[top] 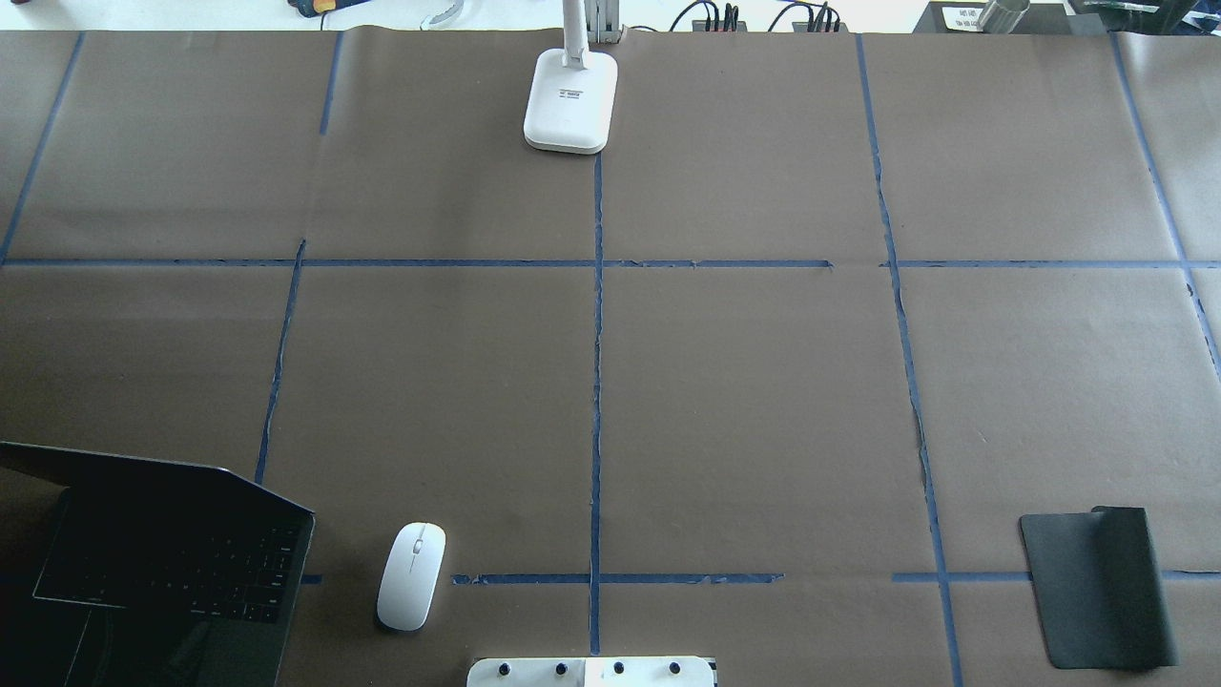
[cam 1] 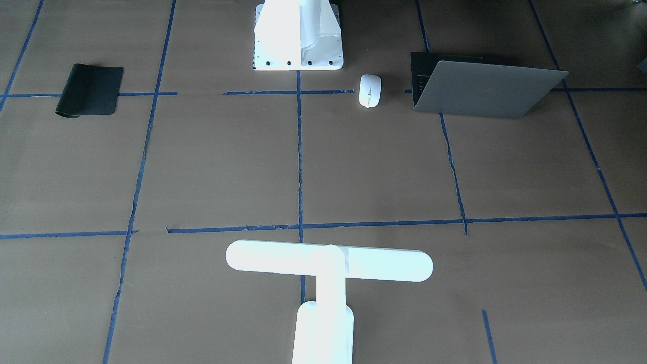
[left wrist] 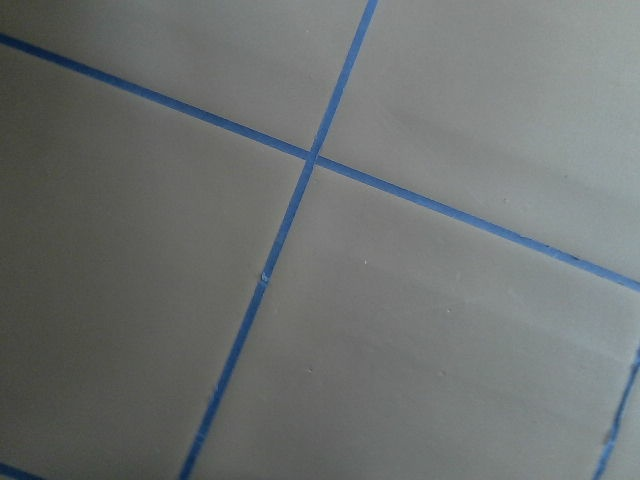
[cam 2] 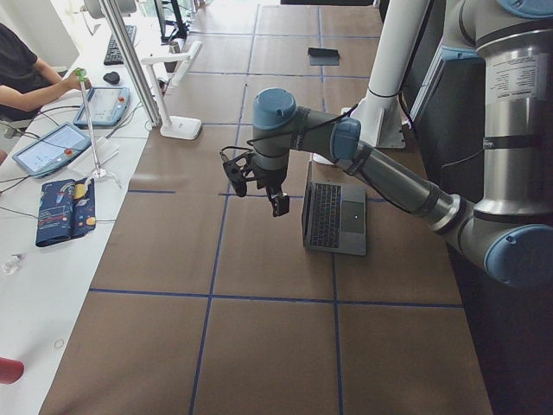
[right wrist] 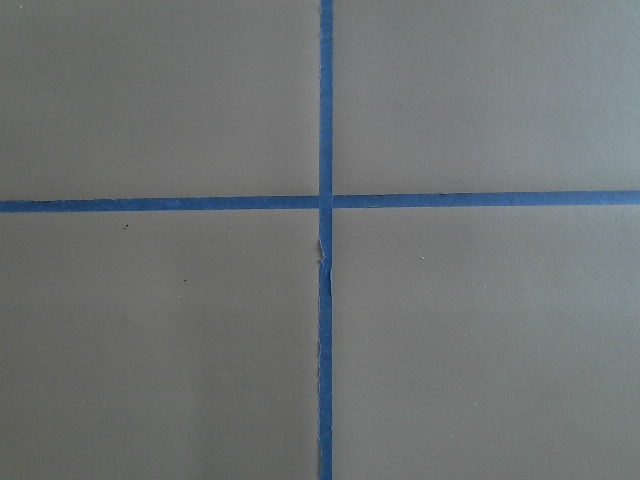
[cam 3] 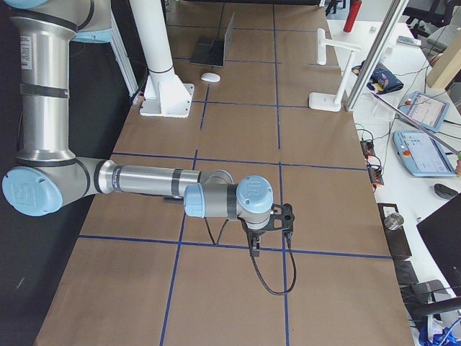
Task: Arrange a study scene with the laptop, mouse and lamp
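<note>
The grey laptop (cam 1: pixel 485 88) stands open on the robot's left side, and also shows in the overhead view (top: pixel 162 572). The white mouse (cam 1: pixel 370 91) lies beside it, between it and the pedestal. The white T-shaped lamp (cam 1: pixel 328 263) stands at the table's far edge, opposite the robot; its base shows in the overhead view (top: pixel 569 100). My left gripper (cam 2: pixel 278 206) hangs above the table next to the laptop (cam 2: pixel 333 216). My right gripper (cam 3: pixel 256 246) hangs over bare paper, far from all three. Both are open.
A black mouse pad (cam 1: pixel 91 90) lies on the robot's right side with one edge curled up. The white bolted pedestal (cam 1: pixel 298 35) stands at the robot's edge. Blue tape lines cross the brown paper. A side desk with tablets (cam 2: pixel 52 147) and an operator flanks the table.
</note>
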Controlling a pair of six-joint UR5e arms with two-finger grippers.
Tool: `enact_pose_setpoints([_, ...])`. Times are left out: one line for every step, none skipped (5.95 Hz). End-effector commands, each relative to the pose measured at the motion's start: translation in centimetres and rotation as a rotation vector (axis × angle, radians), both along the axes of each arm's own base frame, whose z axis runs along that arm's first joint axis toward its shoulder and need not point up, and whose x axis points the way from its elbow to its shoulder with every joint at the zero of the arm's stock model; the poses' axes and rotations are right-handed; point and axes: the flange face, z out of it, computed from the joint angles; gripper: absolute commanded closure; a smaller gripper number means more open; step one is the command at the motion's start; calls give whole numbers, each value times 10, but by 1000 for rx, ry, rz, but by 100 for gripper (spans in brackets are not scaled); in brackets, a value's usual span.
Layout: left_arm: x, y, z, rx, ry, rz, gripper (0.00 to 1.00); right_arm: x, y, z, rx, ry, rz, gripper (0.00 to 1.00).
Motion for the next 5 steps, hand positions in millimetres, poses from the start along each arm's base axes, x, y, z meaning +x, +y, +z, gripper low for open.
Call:
enact_pose_setpoints([56,17,-39,-163,-8,-94,0,0,-1,-1,2,2,1,0])
enact_pose_setpoints([74,22,-47,-218,-27,-132,0,0,-1,0,0,2,-1,0])
enact_pose_setpoints([96,26,-50,-265,-67,-175,0,0,0,1,-1,0,-1,0])
enact_pose_setpoints([119,30,-57,-291,-81,-233,0,0,0,1,-1,2,-1,0])
enact_pose_setpoints([139,33,-58,-329,-103,-288,0,0,-1,1,-1,2,1,0])
